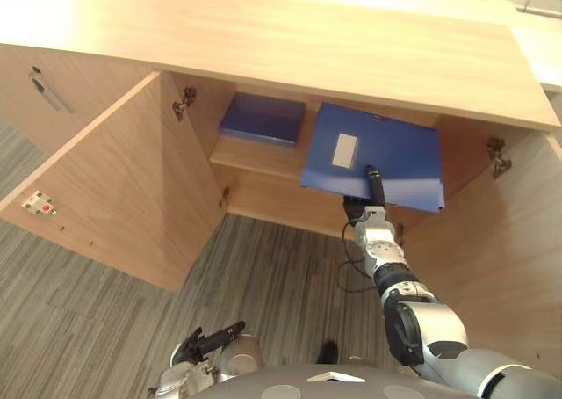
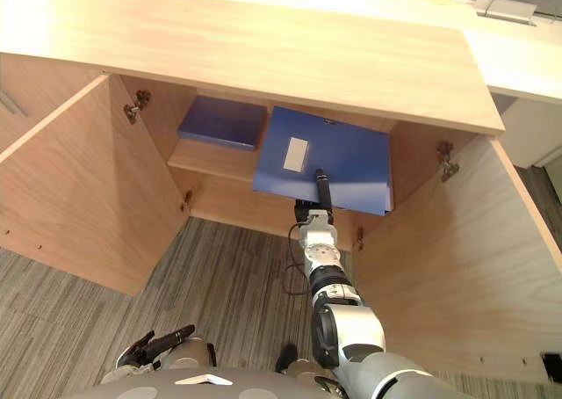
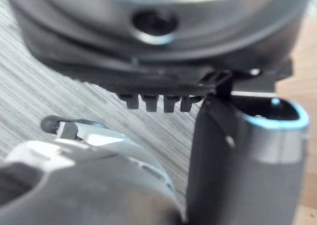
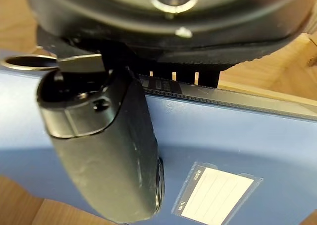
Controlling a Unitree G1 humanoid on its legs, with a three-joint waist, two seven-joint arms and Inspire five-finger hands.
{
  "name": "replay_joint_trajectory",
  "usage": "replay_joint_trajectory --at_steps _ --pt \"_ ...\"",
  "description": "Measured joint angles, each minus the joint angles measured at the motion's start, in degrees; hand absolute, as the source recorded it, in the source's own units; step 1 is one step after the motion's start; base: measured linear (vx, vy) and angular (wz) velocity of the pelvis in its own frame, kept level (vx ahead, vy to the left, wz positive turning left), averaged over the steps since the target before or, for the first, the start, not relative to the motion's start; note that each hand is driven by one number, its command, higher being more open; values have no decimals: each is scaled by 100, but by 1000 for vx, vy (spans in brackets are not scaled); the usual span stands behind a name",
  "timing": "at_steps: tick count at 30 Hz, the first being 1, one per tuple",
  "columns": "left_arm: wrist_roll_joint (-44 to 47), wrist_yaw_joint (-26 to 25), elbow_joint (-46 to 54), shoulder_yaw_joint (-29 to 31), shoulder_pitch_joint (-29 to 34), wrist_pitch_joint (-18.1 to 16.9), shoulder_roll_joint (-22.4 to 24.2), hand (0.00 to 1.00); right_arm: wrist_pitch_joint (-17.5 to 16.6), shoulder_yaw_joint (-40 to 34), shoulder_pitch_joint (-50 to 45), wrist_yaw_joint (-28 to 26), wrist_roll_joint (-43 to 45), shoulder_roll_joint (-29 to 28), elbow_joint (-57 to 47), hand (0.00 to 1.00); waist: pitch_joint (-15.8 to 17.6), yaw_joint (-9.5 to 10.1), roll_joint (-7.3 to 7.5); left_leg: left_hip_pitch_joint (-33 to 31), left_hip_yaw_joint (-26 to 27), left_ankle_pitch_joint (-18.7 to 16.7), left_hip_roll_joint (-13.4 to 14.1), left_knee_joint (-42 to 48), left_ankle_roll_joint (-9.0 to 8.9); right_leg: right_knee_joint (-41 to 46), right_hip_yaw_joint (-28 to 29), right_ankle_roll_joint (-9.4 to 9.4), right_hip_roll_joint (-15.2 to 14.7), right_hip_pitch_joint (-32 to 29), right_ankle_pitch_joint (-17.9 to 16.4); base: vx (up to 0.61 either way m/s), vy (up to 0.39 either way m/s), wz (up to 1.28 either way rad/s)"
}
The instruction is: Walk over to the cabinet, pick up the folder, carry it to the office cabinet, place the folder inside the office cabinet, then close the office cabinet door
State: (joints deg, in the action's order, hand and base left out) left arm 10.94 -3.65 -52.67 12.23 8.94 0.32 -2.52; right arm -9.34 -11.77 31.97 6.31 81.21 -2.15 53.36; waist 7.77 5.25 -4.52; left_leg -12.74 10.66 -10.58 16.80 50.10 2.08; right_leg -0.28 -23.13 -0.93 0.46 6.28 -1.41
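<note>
Folder (image 1: 399, 148) in hand (image 1: 374, 188) — second folder (image 1: 263, 119) shelved

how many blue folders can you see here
2. The flat folder lies on the shelf, at its left; the tilted folder, at the cabinet opening, is pinched by the right hand. More may be hidden.

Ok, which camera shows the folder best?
Left eye view: nearly the whole folder shows, partly inside the cabinet, right hand pinching its near edge. Right eye matches; right wrist sees its cover and label close up.
</note>
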Motion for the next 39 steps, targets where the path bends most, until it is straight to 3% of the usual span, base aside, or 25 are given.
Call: replay_joint_trajectory --at_steps 1,3,4,7,9,10,11,13,15,20,26,36,39 --pt "-1 -2 55 2 -7 -27 -1 100 -16 7 -19 6 40 -75 -91 0 15 49 29 -139 11 84 25 249 -32 -37 67 -11 -41 79 -30 192 -9 -34" --pt "-9 -2 176 -5 -14 -40 41 100 -63 80 -35 22 75 -265 -443 0 14 134 36 -408 37 -253 22 283 -131 -92 256 -50 -115 85 -69 171 19 -37" --pt "12 -5 218 -15 -13 -31 48 100 -67 182 -36 22 73 -314 -603 0 17 140 7 -528 15 -425 -25 27 -205 -130 347 -49 -165 94 -70 189 54 -36" --pt "-299 -185 542 -140 69 -46 43 100 -136 372 -36 52 -45 -331 -705 0 73 240 55 -582 -50 -490 -228 -1209 -400 -59 544 93 -367 147 -176 228 175 -36" --pt "-722 -267 652 -246 69 -60 49 100 -144 490 -36 106 -181 -246 -757 0 130 228 2 -526 -198 -139 -431 -2255 -513 136 599 348 -544 168 -359 197 263 -22" --pt "-828 -320 648 -304 62 -73 100 100 -107 595 -36 170 -293 -162 -845 0 198 250 -121 -362 -252 564 -454 -2658 -616 312 681 535 -587 167 -512 183 289 -28" --pt "-899 -401 733 -281 74 -83 97 100 -74 675 -38 248 -412 -178 -898 0 221 249 58 -299 -70 458 -603 -2701 -546 395 593 569 -768 141 -555 191 262 -31" --pt "-901 -465 783 -214 82 -116 43 100 73 802 -39 378 -632 -208 -1129 0 266 324 133 -353 75 311 -661 -2550 -447 410 505 595 -913 79 -531 198 177 -26" --pt "-901 -570 994 -203 68 -154 71 100 189 1046 -27 397 -812 -168 -1674 0 491 344 118 -523 166 157 -687 -2234 -282 470 449 636 -1050 -58 -510 145 196 -17" --pt "-851 -792 1227 -237 -43 -241 127 100 207 1224 533 443 -878 243 -2279 0 861 408 79 -1027 412 94 -679 -2119 -177 1712 654 791 -1359 -1334 -697 29 113 -29" --pt "-702 -890 1409 -246 -271 -408 119 100 -244 752 1214 761 -878 793 -2741 0 1383 383 80 -1558 510 -109 -618 -1502 -24 3032 927 873 -1639 -2380 -1086 -47 13 -29" --pt "-441 -918 1512 -138 -797 -545 238 100 -1040 -997 2605 1512 -394 1181 -2740 0 1742 379 -49 -2919 30 -189 -785 -659 -44 4478 762 832 -2044 -3643 -1883 -113 -31 21" --pt "-463 -1034 1495 -40 -855 -510 264 100 -1132 -1241 2771 1665 -380 1233 -2739 0 1766 369 -50 -3248 -71 -190 -821 -445 -42 4741 747 834 -2120 -3907 -2007 -96 -3 19"
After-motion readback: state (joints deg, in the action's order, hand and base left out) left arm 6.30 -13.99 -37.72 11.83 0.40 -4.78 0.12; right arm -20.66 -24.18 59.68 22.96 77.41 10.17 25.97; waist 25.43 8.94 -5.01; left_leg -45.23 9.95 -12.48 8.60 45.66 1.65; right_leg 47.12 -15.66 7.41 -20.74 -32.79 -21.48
